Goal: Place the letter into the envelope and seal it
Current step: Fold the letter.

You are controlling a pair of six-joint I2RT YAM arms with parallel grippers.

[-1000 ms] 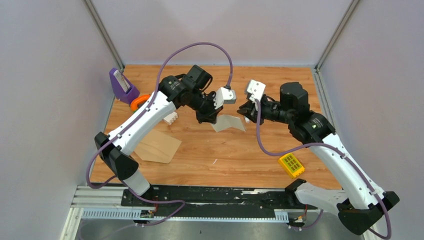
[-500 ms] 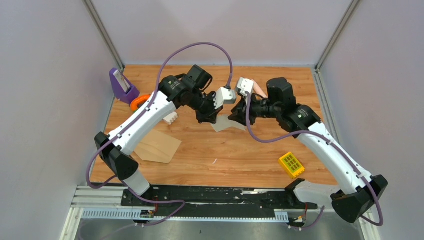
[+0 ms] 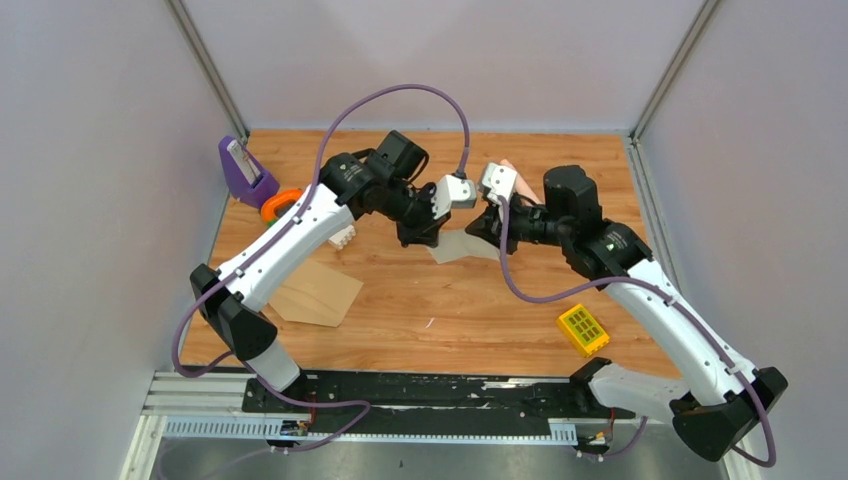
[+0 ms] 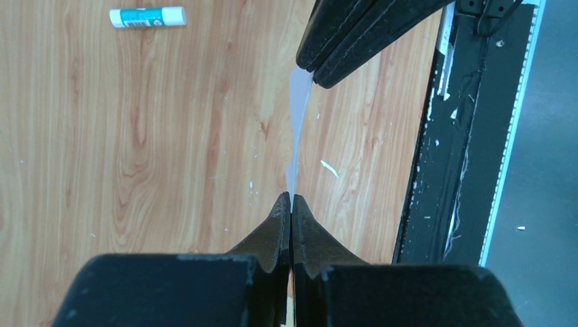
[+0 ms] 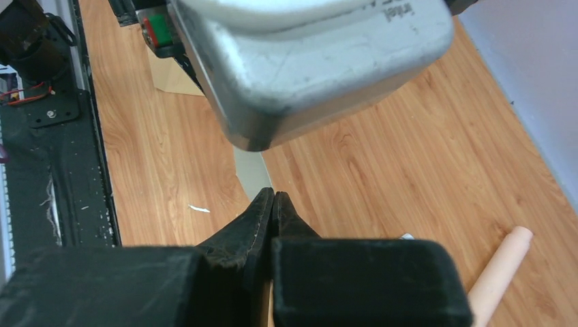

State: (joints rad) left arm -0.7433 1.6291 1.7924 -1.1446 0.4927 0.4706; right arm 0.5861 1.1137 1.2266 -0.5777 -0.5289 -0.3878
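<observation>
The letter (image 3: 462, 248), a pale grey sheet, hangs above the table's middle between both grippers. My left gripper (image 3: 425, 238) is shut on its left edge. In the left wrist view the letter (image 4: 297, 129) runs edge-on from my left gripper (image 4: 292, 196) to the right gripper's fingers (image 4: 347, 41), which pinch its far end. My right gripper (image 3: 478, 228) is shut on the right edge. In the right wrist view a strip of letter (image 5: 251, 167) comes out of my right gripper (image 5: 273, 192). The tan envelope (image 3: 318, 292) lies flat under the left arm, and also shows as envelope (image 5: 169, 80).
A purple holder (image 3: 240, 170) and an orange ring (image 3: 280, 203) stand at the back left. A yellow block (image 3: 583, 330) lies front right. A beige cylinder (image 5: 501, 272) lies behind the right gripper. A glue stick (image 4: 146, 17) rests on the wood. The black rail (image 3: 430, 390) lines the near edge.
My right gripper sank a little at the letter and shut on its right edge. The left gripper kept its hold and hardly moved.
</observation>
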